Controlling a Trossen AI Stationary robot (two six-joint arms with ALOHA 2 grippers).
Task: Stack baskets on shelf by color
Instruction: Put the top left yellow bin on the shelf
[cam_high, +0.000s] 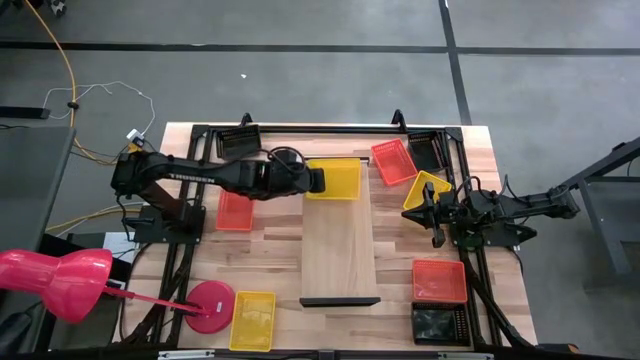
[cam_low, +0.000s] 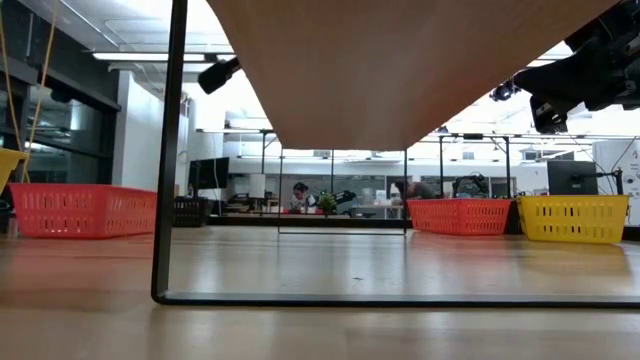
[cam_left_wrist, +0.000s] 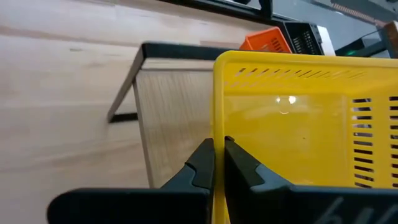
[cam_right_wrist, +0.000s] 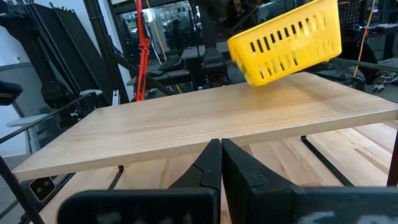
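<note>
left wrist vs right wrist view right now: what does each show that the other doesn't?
Left wrist only: the left gripper shut on the rim of a yellow basket, plus a red-orange basket and a black basket past the shelf's far end.
Right wrist only: the right gripper shut and empty, level with the shelf edge, and the basket seen tilted in the air.
Both: the wooden shelf and that yellow basket.

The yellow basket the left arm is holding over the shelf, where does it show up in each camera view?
High view: the yellow basket sits top centre, over the far end of the shelf, gripped by the left gripper.
Low view: not identifiable; the shelf's underside fills the top.
Left wrist view: fills the right half, rim pinched between the fingers.
Right wrist view: upper right, tilted in the air above the shelf board.
Shared landmark: the shelf.
</note>
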